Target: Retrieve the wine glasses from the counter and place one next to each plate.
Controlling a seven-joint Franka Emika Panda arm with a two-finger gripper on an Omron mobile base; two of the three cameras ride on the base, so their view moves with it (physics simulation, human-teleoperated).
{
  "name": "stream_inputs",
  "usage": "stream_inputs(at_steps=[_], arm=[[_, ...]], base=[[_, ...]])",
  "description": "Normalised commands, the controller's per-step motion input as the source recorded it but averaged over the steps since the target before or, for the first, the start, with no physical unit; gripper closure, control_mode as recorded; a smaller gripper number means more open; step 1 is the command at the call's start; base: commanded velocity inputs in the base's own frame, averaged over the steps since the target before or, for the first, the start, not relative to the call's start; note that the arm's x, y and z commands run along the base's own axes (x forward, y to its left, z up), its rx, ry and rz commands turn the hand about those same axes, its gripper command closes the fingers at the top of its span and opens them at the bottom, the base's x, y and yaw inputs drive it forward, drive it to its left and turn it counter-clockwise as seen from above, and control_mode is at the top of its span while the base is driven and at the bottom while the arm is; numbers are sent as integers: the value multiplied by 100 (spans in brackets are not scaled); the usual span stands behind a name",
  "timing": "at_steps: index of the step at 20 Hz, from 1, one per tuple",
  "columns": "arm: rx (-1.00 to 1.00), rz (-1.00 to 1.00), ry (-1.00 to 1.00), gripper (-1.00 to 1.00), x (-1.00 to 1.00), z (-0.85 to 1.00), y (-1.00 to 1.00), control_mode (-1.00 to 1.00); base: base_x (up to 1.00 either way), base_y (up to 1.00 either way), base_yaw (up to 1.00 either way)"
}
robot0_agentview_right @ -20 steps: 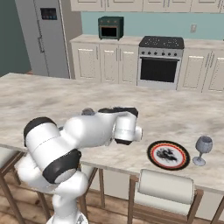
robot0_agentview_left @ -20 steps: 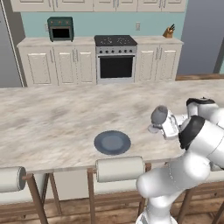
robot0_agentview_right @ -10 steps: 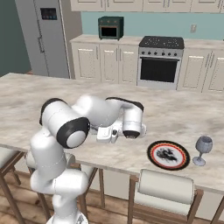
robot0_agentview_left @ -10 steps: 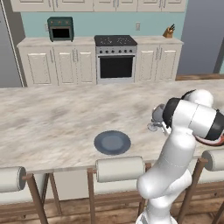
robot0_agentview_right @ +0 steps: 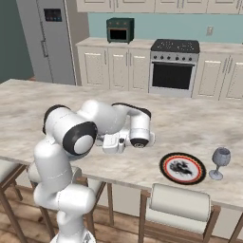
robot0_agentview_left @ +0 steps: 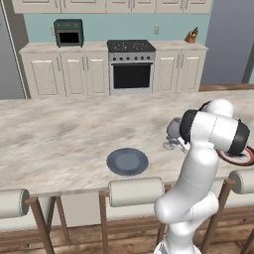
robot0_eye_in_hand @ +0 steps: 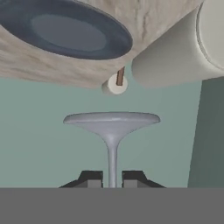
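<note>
Okay, our gripper (robot0_eye_in_hand: 112, 178) has its jaws clamped on a wine glass (robot0_eye_in_hand: 112, 131) stem, carried over the bar top (robot0_agentview_left: 59, 134) right of the slate plate (robot0_agentview_left: 127, 161); second glass (robot0_agentview_right: 220, 162) stands beside the red-rimmed plate (robot0_agentview_right: 182, 168).

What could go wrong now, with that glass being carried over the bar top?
The gripper holds the glass only by its thin stem, so it might slip or swing as the arm turns. The arm sweeps low over the bar top, so the glass could knock the stone or the blue plate on the way down. The other glass stands near the bar's front edge by the red-rimmed plate; a bump could topple it.
</note>
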Motion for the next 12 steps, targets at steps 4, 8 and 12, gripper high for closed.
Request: stream_inputs(at_steps=[4,8,12], arm=[[-11,-6,4,100,0,0,34,-100],[-12,-5,2,100,0,0,36,-100],[-3,-2,0,100,0,-1,8,-100]], base=[[0,0,0],[0,0,0],[0,0,0]])
